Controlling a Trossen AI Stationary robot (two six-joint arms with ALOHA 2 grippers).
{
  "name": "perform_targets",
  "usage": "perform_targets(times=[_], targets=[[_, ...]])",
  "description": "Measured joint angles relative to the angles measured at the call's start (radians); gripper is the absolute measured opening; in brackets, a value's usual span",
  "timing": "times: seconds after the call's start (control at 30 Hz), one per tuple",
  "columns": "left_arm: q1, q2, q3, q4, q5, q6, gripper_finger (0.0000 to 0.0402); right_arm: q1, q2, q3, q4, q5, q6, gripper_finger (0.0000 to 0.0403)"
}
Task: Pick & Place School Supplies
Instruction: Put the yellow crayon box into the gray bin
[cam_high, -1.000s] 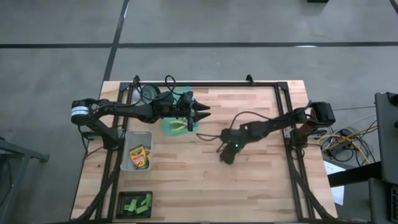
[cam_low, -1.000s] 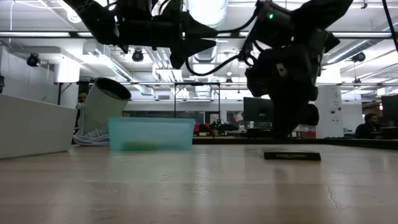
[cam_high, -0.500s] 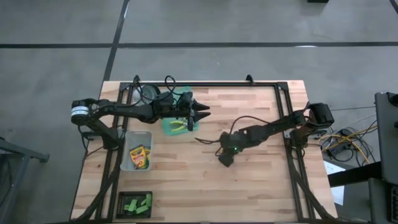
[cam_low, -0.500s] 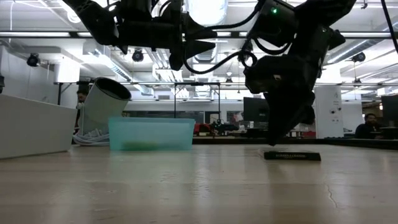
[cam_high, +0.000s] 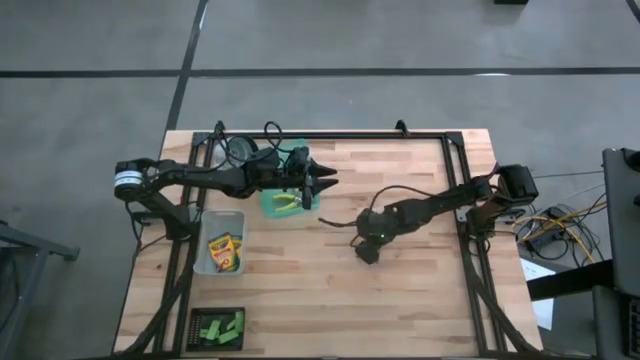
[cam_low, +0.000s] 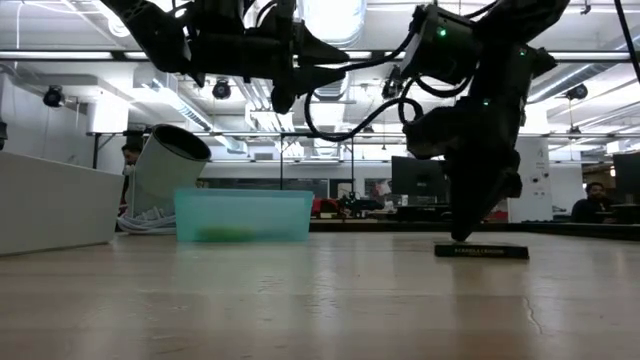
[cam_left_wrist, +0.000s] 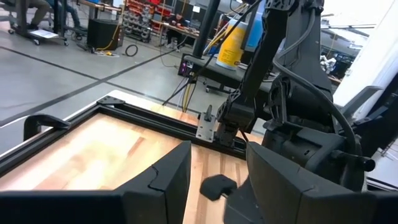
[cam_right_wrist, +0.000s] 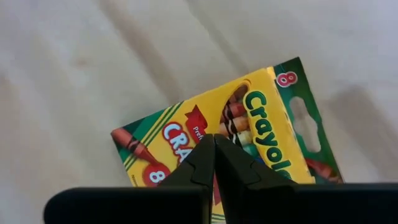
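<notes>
Lying flat under the closed right hand (cam_right_wrist: 214, 144), seemingly touching: crayon box (cam_right_wrist: 261, 118).

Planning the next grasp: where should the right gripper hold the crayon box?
Come from straight above and pinch the crayon box across its long edges, mid-length: it lies flat on the table, so only thin sides oppose. The right gripper must open first.
</notes>
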Motion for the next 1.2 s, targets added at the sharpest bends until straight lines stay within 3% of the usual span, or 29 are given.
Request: perform_targets(times=[0.17, 0.27, 0.53, 1.2], targets=[[0.000, 0.000, 0.000, -0.001, -0.002, 0.000, 0.0161, 0.004, 0.006, -0.006, 0.092, -0.126, -0.085, 0.0008], [0.000, 0.000, 0.000, -0.005, -0.002, 0.000, 0.0161, 0.003, 0.031, -0.007, 0.138, -0.149, -0.109, 0.0008], [0.000, 0.000, 0.000, -0.054, -0.002, -0.013, 0.0161, 0.001, 0.180, 0.002, 0.324, -0.354, -0.111, 0.0008], [0.000, 0.000, 0.000, -0.085, -0.002, -0.024, 0.0161, -0.051, 0.195, 0.053, 0.453, -0.253, -0.283, 0.0008]])
